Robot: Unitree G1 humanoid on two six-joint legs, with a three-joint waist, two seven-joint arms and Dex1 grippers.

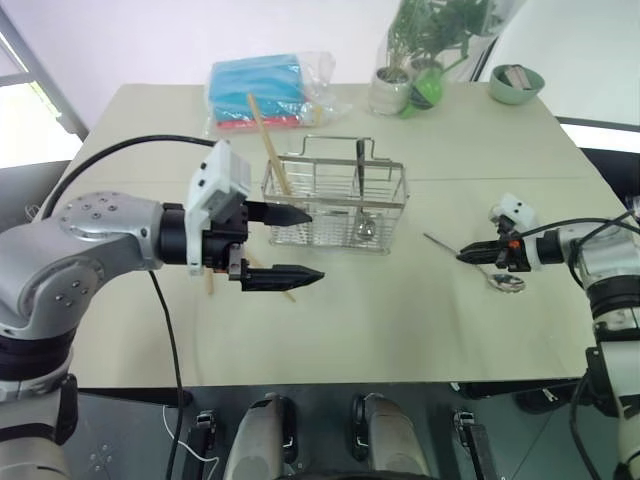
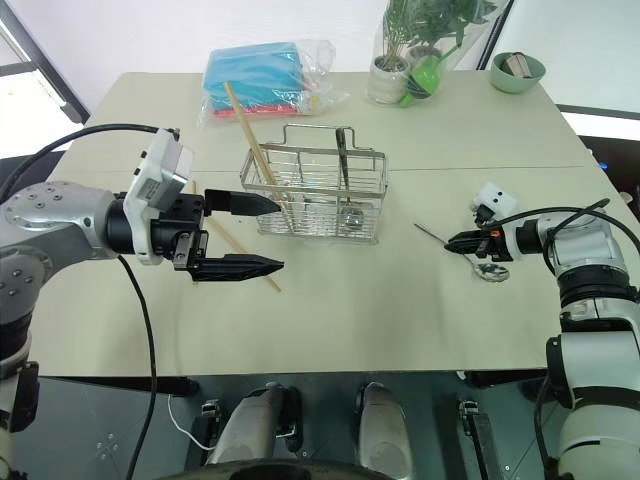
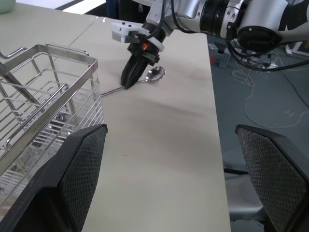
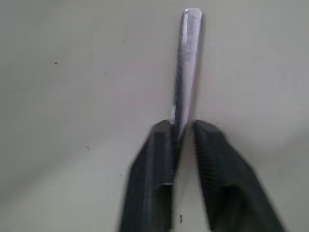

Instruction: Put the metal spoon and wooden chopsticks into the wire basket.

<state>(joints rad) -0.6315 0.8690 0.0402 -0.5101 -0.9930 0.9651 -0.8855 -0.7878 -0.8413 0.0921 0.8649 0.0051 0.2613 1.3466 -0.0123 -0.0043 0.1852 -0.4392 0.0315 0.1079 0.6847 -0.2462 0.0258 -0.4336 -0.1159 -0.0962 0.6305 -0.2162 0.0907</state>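
Observation:
The wire basket [image 1: 335, 195] stands mid-table. One wooden chopstick [image 1: 266, 135] leans upright in its left end. Another chopstick [image 2: 272, 283] lies flat on the table, partly under my left gripper [image 1: 300, 245]. That gripper hovers open and empty just left of the basket, pointing right. The metal spoon [image 1: 506, 284] lies on the table to the right of the basket. My right gripper [image 1: 465, 256] is shut on the spoon's thin handle [image 4: 186, 63], low at the table surface. The left wrist view shows that right gripper [image 3: 133, 77] pinching the handle beside the spoon bowl [image 3: 155, 73].
A dark-handled utensil [image 1: 360, 165] stands in the basket. At the table's far edge sit a blue packet in clear plastic [image 1: 255, 85], a potted plant [image 1: 410, 60] and a green bowl [image 1: 516, 83]. The table's right edge runs close behind the right gripper.

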